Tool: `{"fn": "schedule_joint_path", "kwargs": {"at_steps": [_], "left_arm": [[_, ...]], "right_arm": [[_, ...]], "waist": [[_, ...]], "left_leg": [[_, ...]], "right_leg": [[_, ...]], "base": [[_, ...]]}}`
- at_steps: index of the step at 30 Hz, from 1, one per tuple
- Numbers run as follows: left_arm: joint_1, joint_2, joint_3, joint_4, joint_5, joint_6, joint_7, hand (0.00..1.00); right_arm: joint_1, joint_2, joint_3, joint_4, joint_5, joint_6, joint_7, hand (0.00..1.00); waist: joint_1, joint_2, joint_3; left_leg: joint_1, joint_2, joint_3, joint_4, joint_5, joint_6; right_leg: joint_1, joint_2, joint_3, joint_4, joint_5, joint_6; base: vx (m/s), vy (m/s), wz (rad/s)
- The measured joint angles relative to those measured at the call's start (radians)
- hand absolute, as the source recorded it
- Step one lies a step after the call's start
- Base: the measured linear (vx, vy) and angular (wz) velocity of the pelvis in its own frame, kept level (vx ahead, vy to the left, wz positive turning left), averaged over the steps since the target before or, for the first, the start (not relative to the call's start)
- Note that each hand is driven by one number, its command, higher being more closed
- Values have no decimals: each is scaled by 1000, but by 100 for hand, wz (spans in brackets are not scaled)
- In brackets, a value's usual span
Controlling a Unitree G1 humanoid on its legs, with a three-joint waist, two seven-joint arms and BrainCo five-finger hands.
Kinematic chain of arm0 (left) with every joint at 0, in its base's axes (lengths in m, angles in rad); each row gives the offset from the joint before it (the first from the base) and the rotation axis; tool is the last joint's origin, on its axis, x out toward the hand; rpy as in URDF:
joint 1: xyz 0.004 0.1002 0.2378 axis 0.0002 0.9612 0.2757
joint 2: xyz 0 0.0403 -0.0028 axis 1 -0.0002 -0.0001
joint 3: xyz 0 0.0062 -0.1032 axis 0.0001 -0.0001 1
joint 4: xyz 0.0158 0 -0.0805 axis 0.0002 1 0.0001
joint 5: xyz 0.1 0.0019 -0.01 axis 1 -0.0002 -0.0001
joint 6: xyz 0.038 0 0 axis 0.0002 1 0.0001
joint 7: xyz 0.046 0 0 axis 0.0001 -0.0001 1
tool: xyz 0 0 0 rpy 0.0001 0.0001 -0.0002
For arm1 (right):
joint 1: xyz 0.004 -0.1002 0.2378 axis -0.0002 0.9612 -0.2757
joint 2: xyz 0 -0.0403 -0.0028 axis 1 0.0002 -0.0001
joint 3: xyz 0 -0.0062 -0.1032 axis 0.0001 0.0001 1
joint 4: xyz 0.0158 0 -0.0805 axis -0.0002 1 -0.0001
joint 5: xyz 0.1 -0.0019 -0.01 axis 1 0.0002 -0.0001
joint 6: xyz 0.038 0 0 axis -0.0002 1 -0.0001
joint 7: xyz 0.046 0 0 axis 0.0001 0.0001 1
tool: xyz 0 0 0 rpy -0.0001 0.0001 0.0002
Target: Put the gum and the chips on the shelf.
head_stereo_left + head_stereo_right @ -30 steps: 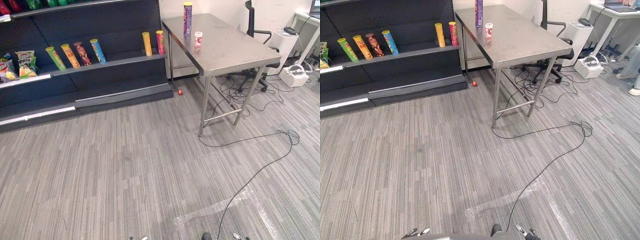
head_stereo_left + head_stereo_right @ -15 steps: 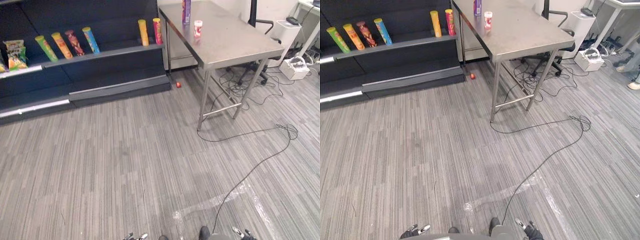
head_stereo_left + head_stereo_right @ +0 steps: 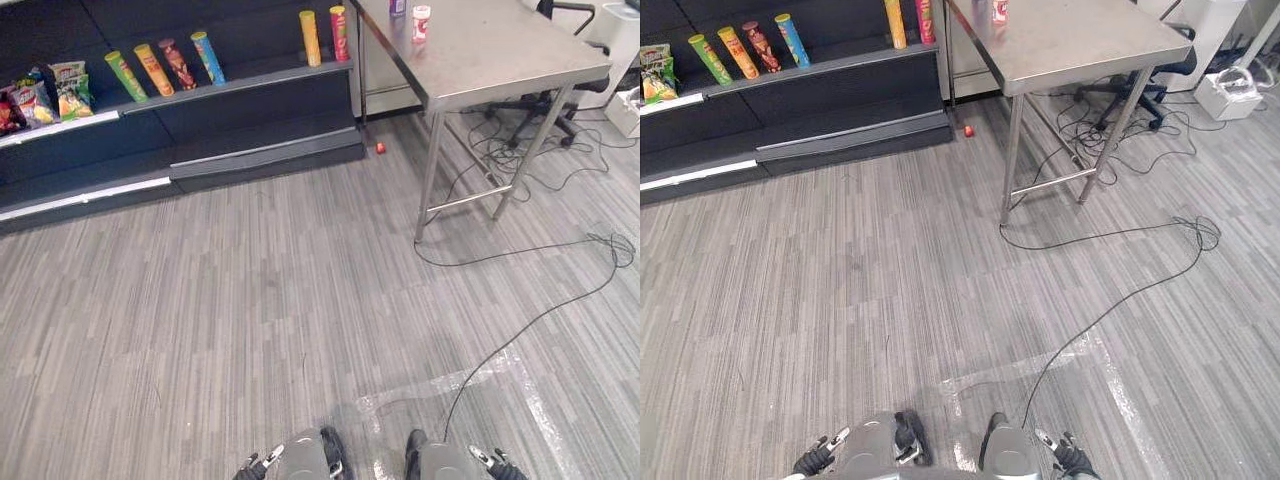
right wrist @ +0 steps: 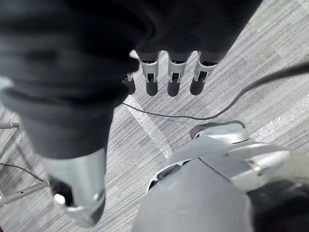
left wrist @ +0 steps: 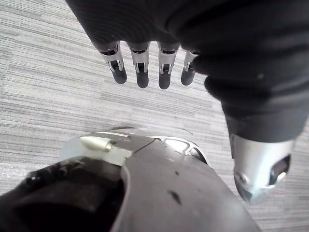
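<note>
A small white gum bottle (image 3: pixel 421 22) with a red label stands on the steel table (image 3: pixel 500 60) at the far right. Just behind it is the foot of a purple chips can (image 3: pixel 397 6), cut off by the view's edge. The dark shelf (image 3: pixel 250 85) runs along the far left. My left hand (image 5: pixel 141 72) hangs low at my side with straight fingers and holds nothing. My right hand (image 4: pixel 174 79) hangs the same way, open and empty. Both hands are far from the table, above grey carpet.
Several chips cans (image 3: pixel 208 57) in different colours stand on the shelf, with snack bags (image 3: pixel 70 88) at its left end. A small red thing (image 3: pixel 380 148) lies on the floor between shelf and table. An office chair (image 3: pixel 575 15) stands behind the table.
The whole picture has shifted, so the camera has moved and tilted further down. The gum, the chips can and the shelf stand as before. Both hands stay low.
</note>
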Motion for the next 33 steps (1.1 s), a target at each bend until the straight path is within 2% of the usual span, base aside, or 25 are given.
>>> {"fn": "schedule_joint_path", "kwargs": {"at_steps": [2,4,5,6,7,9,10,11,12,14,16,17,18,19,20,21,24,26,27,28,29,30,31,32,33], "left_arm": [[-2,-10,2,0,7,-2,2,0],[-3,-22,5,1,9,-8,3,0],[5,-26,15,1,9,-9,4,0],[11,-39,22,1,9,-14,7,0],[14,-36,21,0,10,-20,7,0],[22,-20,18,1,10,-28,8,0],[22,-16,16,0,11,-31,10,0],[23,-14,9,2,12,-29,11,0],[29,-15,7,3,12,-30,11,0],[34,-13,4,2,45,-29,11,0],[38,-13,-9,-1,59,-30,10,0],[38,-11,-24,-10,74,-31,8,0],[35,-7,-42,-14,77,-32,6,0],[31,0,-51,-15,78,-32,5,0],[28,5,-68,-21,79,-31,5,0],[25,4,-80,-23,78,-30,5,0],[12,2,-99,-20,80,-29,3,0],[-2,-5,-98,-19,81,-29,3,0],[-7,-14,-98,-20,85,-30,2,0],[-12,-13,-96,-20,88,-30,1,0],[-14,-9,-94,-21,88,-30,0,0],[-15,-8,-88,-19,89,-30,1,0],[-17,-30,-75,-7,90,-31,1,0],[-19,-38,-63,-1,115,-30,-2,0],[-28,-38,-61,-2,125,-31,-3,0]], "right_arm": [[-8,-1,-23,1,-1,-1,-1,0],[-23,-8,-31,2,-3,-3,-3,0],[-29,-9,-33,2,-3,-3,-4,0],[-34,-5,-34,5,-3,-3,-2,0],[-40,-4,-40,4,-3,-3,-1,0],[-30,11,-47,5,-5,-2,0,0],[-31,18,-68,13,-6,1,0,0],[-34,25,-82,12,-7,1,0,0],[-31,28,-85,10,-8,1,2,0],[-23,28,-85,3,-14,2,4,0],[-16,22,-82,0,-31,2,3,0],[-10,18,-82,-2,-33,2,3,0],[-8,19,-83,-2,-32,1,1,0],[-9,21,-82,-2,-32,2,1,0],[-9,24,-79,-7,-32,2,1,0],[-10,24,-78,-22,-31,0,2,0],[-17,25,-72,-48,-31,-6,4,0],[-30,26,-70,-47,-30,-7,4,0],[-36,26,-70,-48,-30,-7,4,0],[-32,28,-67,-42,-31,-7,4,0],[-25,29,-60,-37,-32,-4,3,0],[-23,26,-60,-36,-33,-2,3,0],[-33,18,-63,-36,-34,-1,3,0],[-33,12,-67,-39,-34,-4,4,0],[-32,11,-72,-36,-35,-4,4,0]], "waist": [[-1,16,6],[-1,43,16],[-1,51,14],[5,50,4],[5,49,4],[-4,16,-16],[1,-2,-31],[1,-4,-37],[3,-6,-47],[3,-6,-65],[-4,3,-88],[-3,3,-88],[-6,9,-83],[-7,9,-79],[-15,-1,-71],[-20,12,-58],[-34,20,-35],[-47,32,-17],[-58,42,-12],[-56,36,-6],[-54,20,-4],[-54,28,1],[-52,61,6],[-57,56,13],[-57,66,7]], "left_leg": [[3,12,-43,-151,48,-25],[-7,57,-34,-159,68,-44],[-15,52,-9,-113,84,-39],[-16,41,23,-86,66,-17],[-17,32,39,-70,46,7],[-15,-36,58,-57,1,43],[-12,-74,82,-54,-29,56],[7,-108,98,-59,-50,58],[31,-130,117,-74,-57,63],[97,-168,153,-97,-72,102],[156,-192,158,-122,-81,114],[215,-205,172,-157,-83,119],[278,-214,170,-194,-97,141],[307,-221,168,-210,-99,144],[358,-226,161,-233,-100,146],[407,-227,145,-259,-101,146],[487,-224,147,-305,-102,145],[509,-202,145,-306,-110,130],[522,-178,143,-316,-129,98],[547,-175,139,-337,-146,68],[562,-177,127,-339,-161,39],[570,-171,111,-340,-164,29],[575,-145,109,-339,-149,7],[581,-138,102,-338,-107,-19],[591,-126,89,-338,-65,-36]], "right_leg": [[-3,-9,15,-3,-6,10],[-9,-10,50,-7,-18,30],[2,-18,93,-40,-18,41],[29,-24,127,-91,1,70],[27,-37,140,-75,2,74],[46,-90,171,-21,4,79],[38,-128,173,-12,-2,98],[26,-156,201,10,25,139],[14,-173,235,39,35,146],[-31,-199,288,163,67,120],[-87,-217,293,308,163,86],[-132,-228,292,417,260,66],[-178,-224,287,561,279,65],[-205,-221,281,643,253,61],[-242,-210,244,751,185,49],[-272,-194,174,800,106,17],[-332,-148,37,688,0,12],[-353,-90,16,469,7,20],[-353,-44,25,276,44,39],[-349,-19,61,88,123,38],[-338,-7,91,6,242,35],[-332,1,102,10,304,-1],[-335,21,92,43,259,-1],[-344,23,77,91,208,-21],[-340,24,67,131,171,-39]], "base": [[179,299,-27],[223,373,-45],[276,430,-62],[297,419,-61],[402,466,-38],[382,363,-1],[352,271,-6],[420,337,-21],[283,241,-25],[372,268,-43],[403,270,-34],[352,224,-23],[337,201,-18],[325,139,-4],[308,77,3],[301,58,3],[272,0,7],[287,-144,32],[408,-231,49],[478,-271,51],[412,-254,34],[328,-228,13],[298,-226,5],[425,-338,5],[350,-282,18]]}}
